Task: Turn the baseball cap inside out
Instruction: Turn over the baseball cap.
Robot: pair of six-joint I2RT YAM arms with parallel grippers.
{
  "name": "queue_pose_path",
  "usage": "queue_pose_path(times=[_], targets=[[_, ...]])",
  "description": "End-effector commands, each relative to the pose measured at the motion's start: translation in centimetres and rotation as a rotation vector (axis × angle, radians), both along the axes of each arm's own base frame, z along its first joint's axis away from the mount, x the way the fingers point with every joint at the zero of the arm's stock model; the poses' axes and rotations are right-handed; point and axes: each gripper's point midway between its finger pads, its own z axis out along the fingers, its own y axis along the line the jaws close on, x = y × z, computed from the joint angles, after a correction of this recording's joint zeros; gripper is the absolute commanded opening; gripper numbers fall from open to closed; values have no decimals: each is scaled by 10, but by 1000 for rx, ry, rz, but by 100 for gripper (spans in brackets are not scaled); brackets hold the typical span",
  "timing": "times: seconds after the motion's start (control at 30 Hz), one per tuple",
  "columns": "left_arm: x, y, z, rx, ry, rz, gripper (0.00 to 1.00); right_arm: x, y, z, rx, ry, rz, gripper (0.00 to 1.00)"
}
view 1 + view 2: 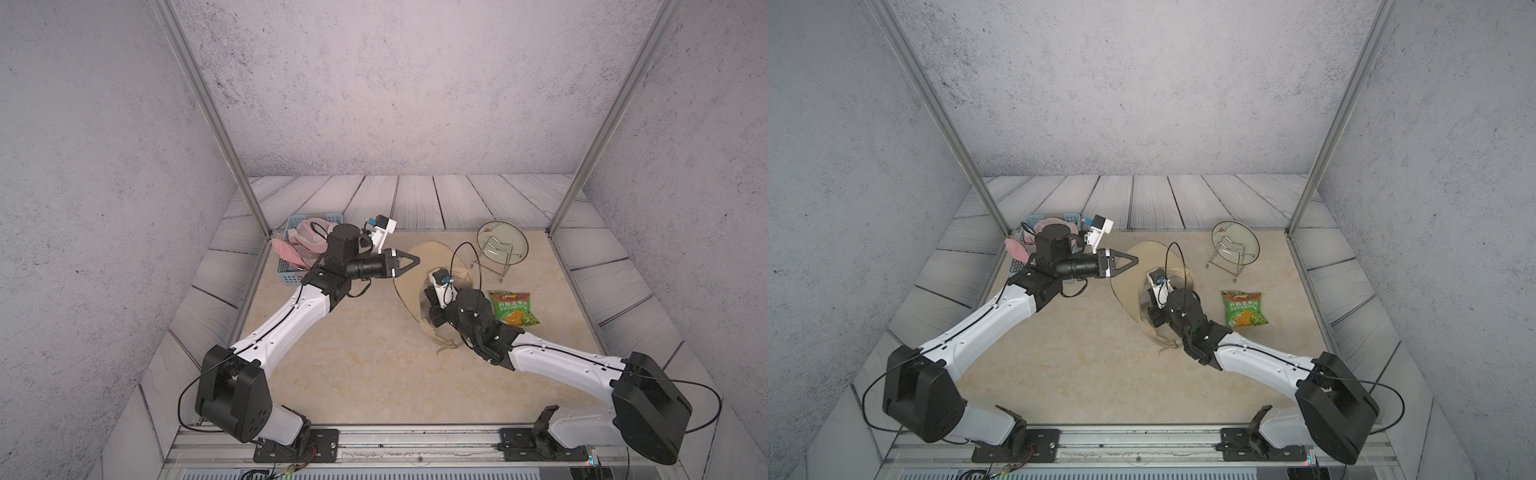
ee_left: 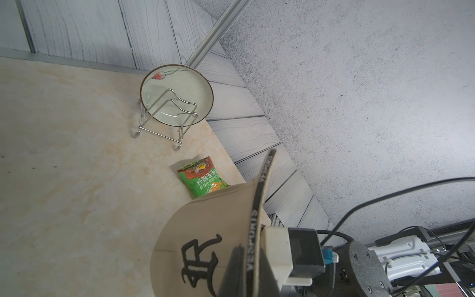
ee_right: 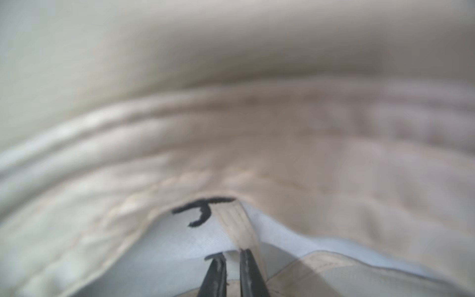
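Hidden in both top views inside the baseball cap (image 1: 434,252), behind wrist and camera: the right gripper (image 3: 232,254) tips. Blurred to soft folds in the right wrist view: most of the cap's lining. Covered behind the cap's crown in the left wrist view: the snack bag's (image 2: 203,180) lower corner.

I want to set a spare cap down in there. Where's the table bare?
Bare: the wide near tabletop bordered by left arm, baseball cap, right arm and front rail. Crowded: the far side, from blue basket past the cap to plate and snack bag.
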Motion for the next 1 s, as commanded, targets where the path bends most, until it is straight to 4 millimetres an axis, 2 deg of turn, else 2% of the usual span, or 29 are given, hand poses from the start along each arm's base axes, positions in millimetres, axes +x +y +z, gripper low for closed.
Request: queue_pose_path(times=[0.0, 0.1, 0.23, 0.33, 0.47, 0.6, 0.67, 0.73, 0.97], targets=[[-9, -4, -1, 9, 8, -32, 0, 14, -25, 18, 14, -64, -162, 16], [-9, 0, 0, 39, -9, -10, 0, 21, -55, 5, -58, -30, -334, 16], [-7, 4, 1, 65, -26, 22, 0, 18, -68, -24, -200, 69, -381, 16], [-2, 6, 3, 72, -42, 45, 0, 8, -72, -51, -265, 161, -364, 16], [5, 9, 5, 84, -60, 88, 0, -7, -76, -75, -294, 233, -321, 16], [16, 12, 9, 66, -77, 146, 0, -25, -58, -90, -299, 305, -161, 16], [18, 11, 7, 62, -74, 148, 0, -35, -41, -88, -266, 320, -46, 16], [19, 8, 2, 63, -61, 137, 0, -39, -30, -76, -211, 299, 18, 16], [14, 1, -13, 59, -20, 89, 0, -26, -22, -17, -42, 141, -1, 10]])
